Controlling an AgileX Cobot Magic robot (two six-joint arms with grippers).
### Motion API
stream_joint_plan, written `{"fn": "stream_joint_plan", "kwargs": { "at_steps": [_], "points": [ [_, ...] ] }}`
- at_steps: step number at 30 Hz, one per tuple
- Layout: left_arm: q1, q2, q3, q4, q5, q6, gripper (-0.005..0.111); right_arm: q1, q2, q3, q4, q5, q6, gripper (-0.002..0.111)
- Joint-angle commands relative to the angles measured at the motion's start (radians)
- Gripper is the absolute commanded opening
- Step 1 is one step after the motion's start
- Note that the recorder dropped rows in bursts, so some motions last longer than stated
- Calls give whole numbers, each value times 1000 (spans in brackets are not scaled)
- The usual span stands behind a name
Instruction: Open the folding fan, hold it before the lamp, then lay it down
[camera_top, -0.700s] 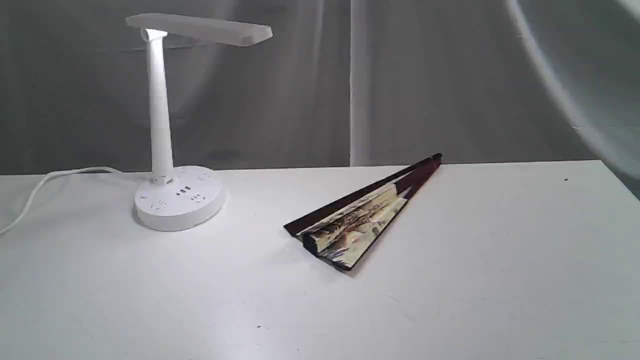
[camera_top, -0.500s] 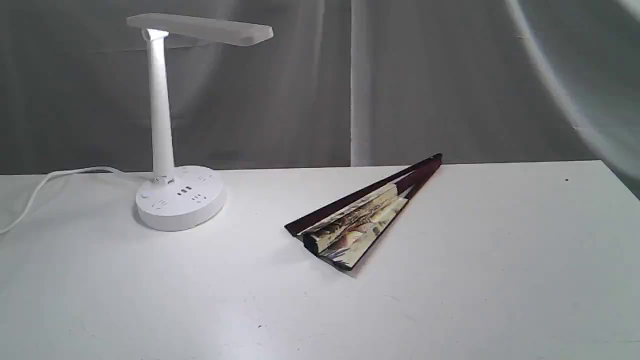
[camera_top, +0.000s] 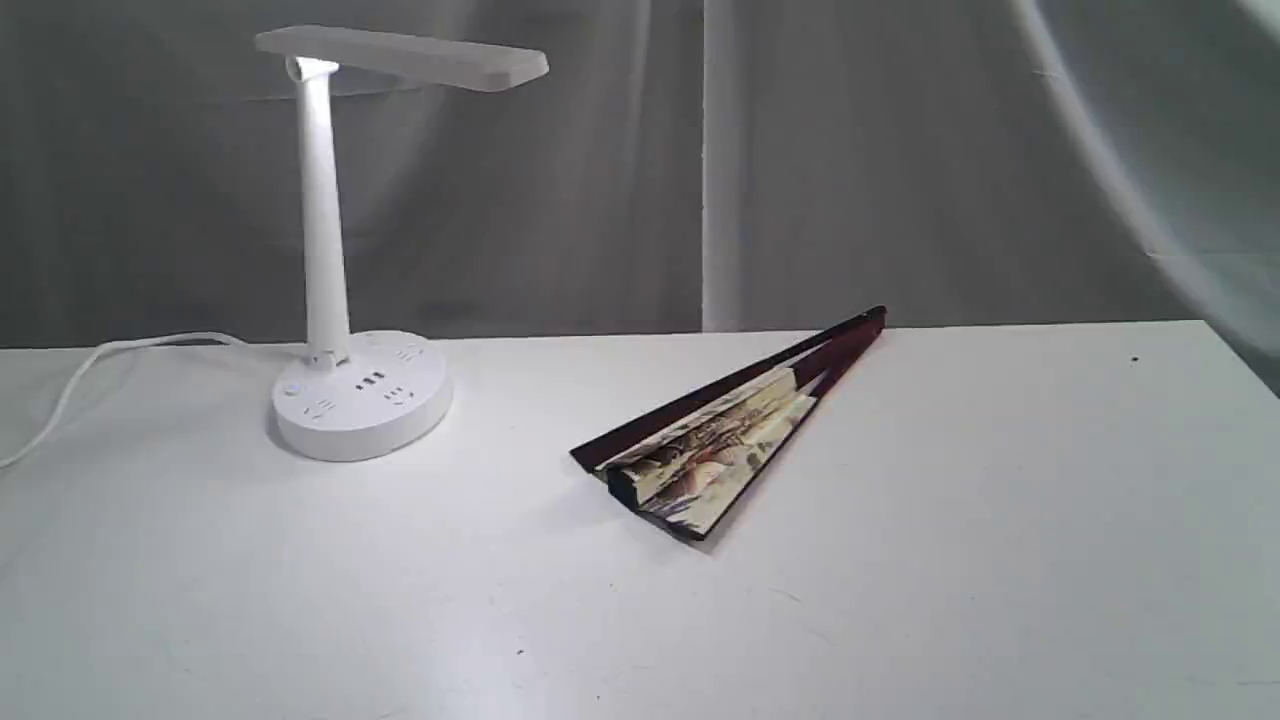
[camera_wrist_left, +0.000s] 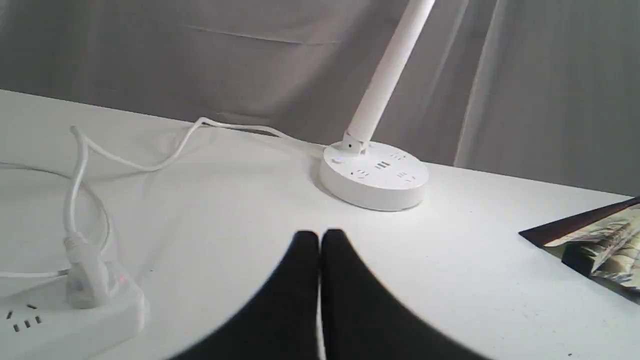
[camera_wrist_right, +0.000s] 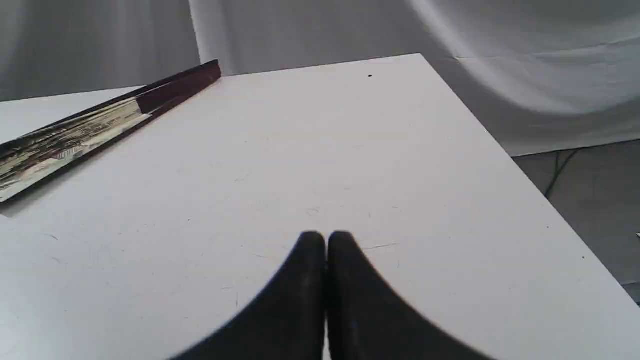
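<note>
- While both of my grippers wait, nothing has shifted in the last moment: the exterior view shows the same still scene as a fraction of a second ago.
- My left gripper (camera_wrist_left: 320, 240), two black fingers seen from its wrist camera, is pressed fully together and holds nothing. It hangs over the bare white table (camera_wrist_left: 210, 215), with the lamp's round base beyond it.
- My right gripper (camera_wrist_right: 326, 242), also black, is closed tight and empty over bare tabletop, well apart from the fan.
- Neither gripper appears in the exterior view.
- The large folding fan (camera_top: 720, 438), dark maroon wooden ribs with a cream paper leaf painted as a landscape, lies flat just right of centre in the exterior frame. It is spread only a sliver. Its pivot end points to the upper right, near the table's far edge, and its leaf end points to the lower left.
- The white plastic desk lamp (camera_top: 322, 230), with a flat bar head, slim stem and round base, stands at the upper left of the exterior frame, well apart from the fan. Its white cord (camera_top: 80, 375) trails off the left edge.
- With no change, I judge the task not yet begun: the fan is untouched and nearly closed.
- Next, I would likely part my fingers, then reach for the outer ribs.
</note>
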Motion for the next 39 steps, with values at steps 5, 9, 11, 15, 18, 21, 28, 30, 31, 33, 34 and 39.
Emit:
{"fn": "stream_joint_plan", "kwargs": {
  "at_steps": [5, 9, 11, 15, 18, 21, 28, 30, 31, 33, 34, 39],
  "points": [
    [1, -4, 4, -5, -2, -3, 0, 2, -4, 4, -9, 0, -5, 0],
    [1, -4, 4, -5, -2, -6, 0, 2, -4, 4, -9, 0, -5, 0],
    [1, -4, 4, -5, -2, -6, 0, 2, -4, 4, -9, 0, -5, 0],
    [1, -4, 4, -5, -2, -6, 0, 2, -4, 4, -9, 0, -5, 0],
    [1, -4, 4, -5, -2, -6, 0, 2, -4, 4, -9, 0, -5, 0],
    [1, -4, 4, -5, -2, -6, 0, 2, -4, 4, -9, 0, -5, 0],
    [1, -4, 4, -5, -2, -2, 0, 2, -4, 4, -9, 0, -5, 0],
    [1, -4, 4, -5, -2, -2, 0, 2, -4, 4, -17, -2, -7, 0],
    [1, -4, 4, -5, -2, -2, 0, 2, -4, 4, -35, -7, -7, 0],
    [1, -4, 4, -5, -2, -2, 0, 2, -4, 4, -73, -26, -7, 0],
    [1, -4, 4, -5, -2, -2, 0, 2, -4, 4, -95, -34, -7, 0],
    [1, -4, 4, -5, -2, -4, 0, 2, -4, 4, -153, -127, -7, 0]
  ]
}}
